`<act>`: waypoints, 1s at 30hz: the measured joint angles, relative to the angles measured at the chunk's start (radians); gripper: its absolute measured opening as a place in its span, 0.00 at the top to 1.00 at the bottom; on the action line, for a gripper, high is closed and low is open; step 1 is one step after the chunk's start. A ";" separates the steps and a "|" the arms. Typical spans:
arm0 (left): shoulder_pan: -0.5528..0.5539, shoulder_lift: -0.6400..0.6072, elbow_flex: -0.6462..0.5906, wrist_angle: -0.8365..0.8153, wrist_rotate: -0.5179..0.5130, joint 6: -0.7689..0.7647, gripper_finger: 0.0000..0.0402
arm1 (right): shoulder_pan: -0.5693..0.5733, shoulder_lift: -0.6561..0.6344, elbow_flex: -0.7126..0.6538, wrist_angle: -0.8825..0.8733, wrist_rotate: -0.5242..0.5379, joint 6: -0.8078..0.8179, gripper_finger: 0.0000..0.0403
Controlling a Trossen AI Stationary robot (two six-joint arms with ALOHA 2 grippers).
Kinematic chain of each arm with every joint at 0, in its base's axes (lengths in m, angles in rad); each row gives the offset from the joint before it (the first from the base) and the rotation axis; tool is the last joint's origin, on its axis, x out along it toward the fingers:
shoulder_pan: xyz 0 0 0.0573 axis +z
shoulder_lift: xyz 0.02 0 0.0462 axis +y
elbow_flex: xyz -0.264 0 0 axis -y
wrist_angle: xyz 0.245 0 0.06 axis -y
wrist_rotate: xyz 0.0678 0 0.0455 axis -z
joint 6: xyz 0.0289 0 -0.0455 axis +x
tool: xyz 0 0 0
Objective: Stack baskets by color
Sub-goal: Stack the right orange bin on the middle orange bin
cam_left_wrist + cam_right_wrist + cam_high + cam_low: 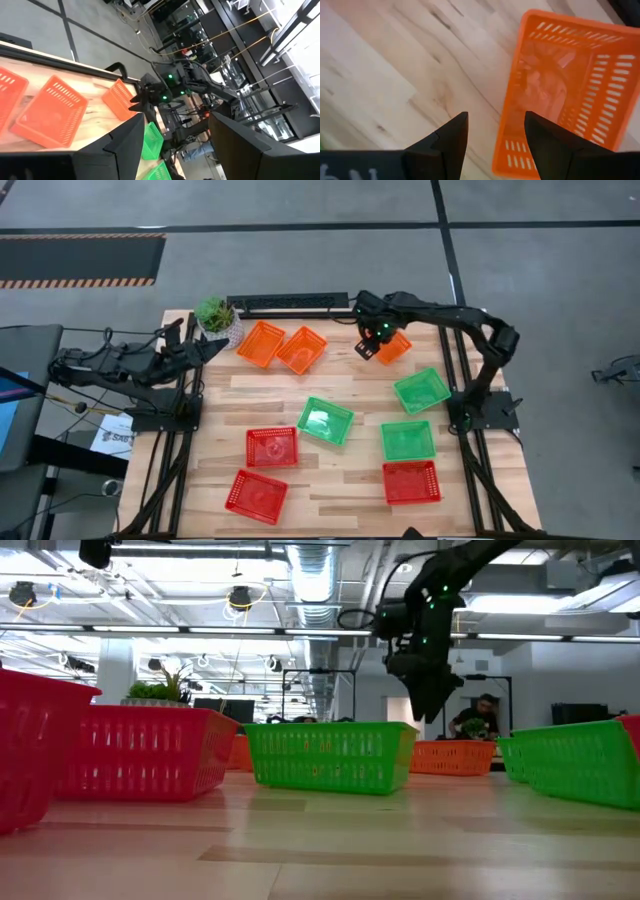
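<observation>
I count nine baskets on my wooden table (340, 490): three orange, three green and three red. None is stacked yet.

Two orange ones lie side by side at the far edge, one (261, 343) near the plant and the next (302, 349) just beside it. The third orange basket (396, 348) sits apart, farther right, partly under my right arm.

The green ones: one (326, 420) in the middle, one (421, 390) by the right rail, one (408, 440) below that.

The red ones: one (272, 447) left of the middle, one (256, 495) at the near left, one (411, 482) at the near right.

They are all thin plastic, shaped like shallow boxes. The walls have rows of little slots and the rims lean outward. The table has pale planks with dark grain lines.

My right claw (496, 135) hangs over the edge of the third orange basket. Its fingers are half open and hold nothing.

My left claw (213, 350) waits at the far left, beside the little green plant (216, 316) in its white pot. Its fingers are apart and hold nothing.
</observation>
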 joint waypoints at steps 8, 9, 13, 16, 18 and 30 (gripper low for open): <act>0.000 0.000 0.000 -0.035 0.000 -0.004 0.48 | -0.031 0.075 0.000 0.041 0.002 -0.025 0.46; 0.000 0.000 0.000 -0.036 0.000 -0.005 0.48 | -0.033 0.084 0.000 0.044 0.003 -0.025 0.46; 0.000 0.000 0.000 -0.039 -0.014 -0.005 0.48 | -0.035 0.116 0.000 0.051 0.007 -0.001 0.55; 0.000 0.000 0.000 -0.040 -0.015 -0.001 0.48 | -0.035 0.133 0.000 0.054 0.007 0.009 0.67; 0.000 0.000 0.000 -0.045 -0.015 0.000 0.48 | -0.036 0.139 0.000 0.055 0.008 0.009 0.79; 0.000 0.000 0.000 -0.067 -0.025 0.000 0.48 | -0.008 -0.011 0.088 0.069 0.103 -0.124 0.98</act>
